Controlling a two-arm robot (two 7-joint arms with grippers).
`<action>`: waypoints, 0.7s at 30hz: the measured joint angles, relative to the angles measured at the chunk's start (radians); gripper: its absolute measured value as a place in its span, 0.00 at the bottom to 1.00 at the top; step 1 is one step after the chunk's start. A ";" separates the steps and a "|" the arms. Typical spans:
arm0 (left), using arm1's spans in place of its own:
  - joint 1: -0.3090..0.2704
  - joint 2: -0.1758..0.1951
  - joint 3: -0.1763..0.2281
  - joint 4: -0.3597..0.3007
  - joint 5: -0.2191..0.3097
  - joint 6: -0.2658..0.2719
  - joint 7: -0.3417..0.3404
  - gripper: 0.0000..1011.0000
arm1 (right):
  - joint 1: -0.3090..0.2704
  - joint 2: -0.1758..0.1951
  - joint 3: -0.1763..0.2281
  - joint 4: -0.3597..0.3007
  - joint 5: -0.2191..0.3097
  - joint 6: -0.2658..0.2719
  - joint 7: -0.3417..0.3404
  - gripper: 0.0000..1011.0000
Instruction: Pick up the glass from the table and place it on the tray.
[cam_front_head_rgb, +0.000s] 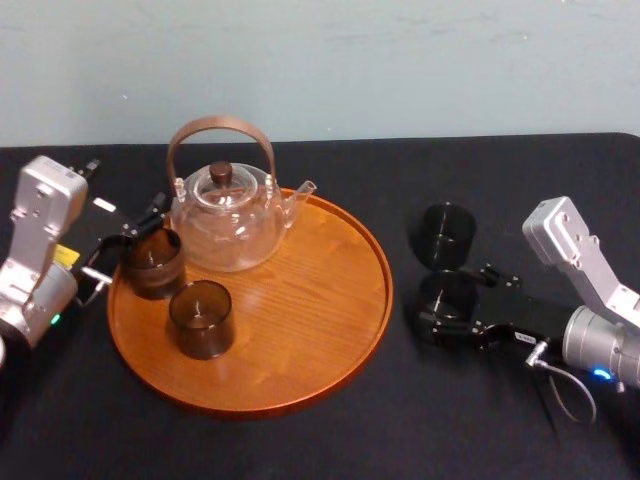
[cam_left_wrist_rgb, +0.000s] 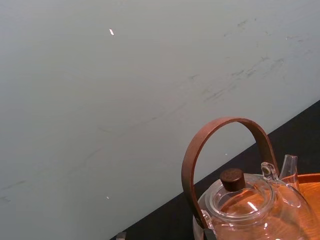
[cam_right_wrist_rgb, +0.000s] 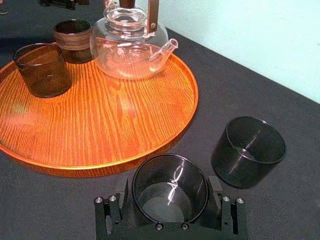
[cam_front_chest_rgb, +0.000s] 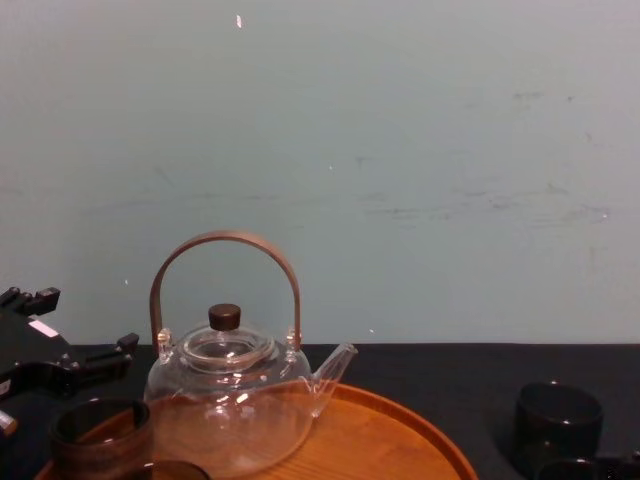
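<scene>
A black surface (cam_front_head_rgb: 330, 440) is stretching out in front of a pale green wall (cam_front_head_rgb: 400, 60), and a big round wooden tray (cam_front_head_rgb: 300, 330) is sitting on its left half. The tray is carrying a see-through teapot (cam_front_head_rgb: 228, 215) and two dark cups (cam_front_head_rgb: 201, 318) (cam_front_head_rgb: 153, 262), so there is bare wood showing on the side nearest the right arm. The glass (cam_right_wrist_rgb: 170, 180) is standing upright on the surface, just beside the tray's right edge and not on it yet. The right claw (cam_right_wrist_rgb: 170, 200) is reaching in low from the right. Its two fingers (cam_right_wrist_rgb: 125, 192) are sitting one on each side of the glass and are still wide open. Holding it low and from the sides will likely keep the glass straight, so it can go up and over the tray's low rim without tipping. Another glass (cam_right_wrist_rgb: 248, 151) is waiting near the first one, a little farther back on the surface, with a gap between them that is giving the claw room. The left claw (cam_front_head_rgb: 130, 240) is resting at the tray's left edge, close to one of the dark cups, and it is wide open. The next job is probably lifting the glass and carrying it left to the bare wood.
</scene>
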 joint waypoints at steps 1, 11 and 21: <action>0.000 0.000 0.000 0.000 0.000 0.000 0.000 0.99 | 0.000 0.000 0.000 0.000 0.000 0.000 0.000 0.99; 0.000 0.000 0.000 0.000 0.000 0.000 0.000 0.99 | -0.002 0.001 0.002 -0.001 0.004 0.000 0.000 0.89; 0.000 0.000 0.000 0.000 0.000 0.000 0.000 0.99 | -0.003 0.002 0.003 -0.002 0.005 -0.001 0.000 0.89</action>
